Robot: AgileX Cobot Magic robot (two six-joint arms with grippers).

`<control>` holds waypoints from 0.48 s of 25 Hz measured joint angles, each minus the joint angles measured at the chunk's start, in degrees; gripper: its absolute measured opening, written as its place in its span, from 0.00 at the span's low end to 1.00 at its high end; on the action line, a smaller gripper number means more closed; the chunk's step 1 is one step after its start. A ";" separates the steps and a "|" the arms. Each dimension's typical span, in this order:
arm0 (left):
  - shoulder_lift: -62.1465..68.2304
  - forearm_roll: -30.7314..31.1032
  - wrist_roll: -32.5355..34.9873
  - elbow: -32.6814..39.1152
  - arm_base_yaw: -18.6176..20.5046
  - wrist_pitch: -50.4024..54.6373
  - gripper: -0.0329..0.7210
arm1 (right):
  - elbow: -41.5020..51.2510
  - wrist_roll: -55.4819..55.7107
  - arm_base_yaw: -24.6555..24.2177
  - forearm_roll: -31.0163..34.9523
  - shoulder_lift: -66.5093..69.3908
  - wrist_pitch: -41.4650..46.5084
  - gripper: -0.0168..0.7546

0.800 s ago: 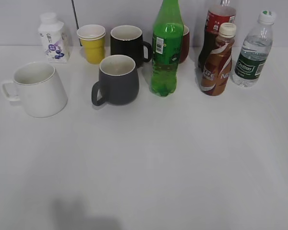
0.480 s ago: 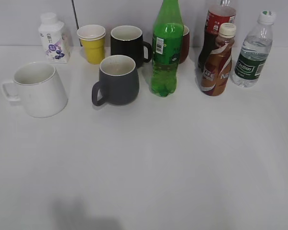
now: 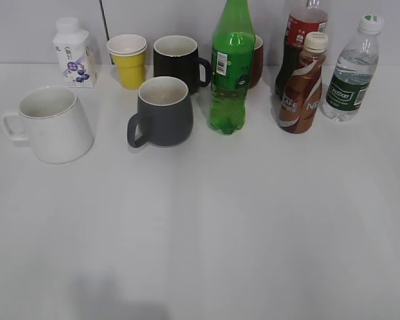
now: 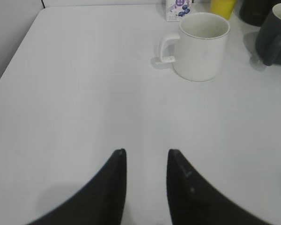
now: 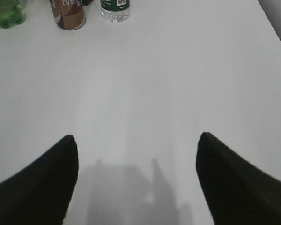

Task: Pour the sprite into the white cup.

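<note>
Waiting to start: right claw (image 5: 136, 140) spread wide, left claw (image 4: 146, 152) narrowly apart, both empty. Next, the right must reach and grasp the sprite (image 3: 231, 70), well apart from the white cup (image 3: 52, 125).

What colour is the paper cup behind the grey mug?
Yellow paper cup, white inside; exterior view.

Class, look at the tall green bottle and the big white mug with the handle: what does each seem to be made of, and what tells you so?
Green bottle: likely thin plastic, translucent and glossy; light shines through its lobed base.
White mug: probably glazed ceramic; opaque thick wall, smooth sheen, thin rim line.
</note>
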 joint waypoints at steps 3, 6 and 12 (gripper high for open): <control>0.00 0.00 0.00 0.00 0.00 0.00 0.36 | 0.00 0.00 0.00 0.00 0.00 0.00 0.78; 0.00 0.00 0.00 0.00 0.00 0.00 0.36 | 0.00 0.00 0.00 0.00 0.00 0.00 0.78; 0.00 -0.25 0.00 0.00 0.00 0.00 0.36 | 0.00 0.00 0.00 0.00 0.00 0.00 0.78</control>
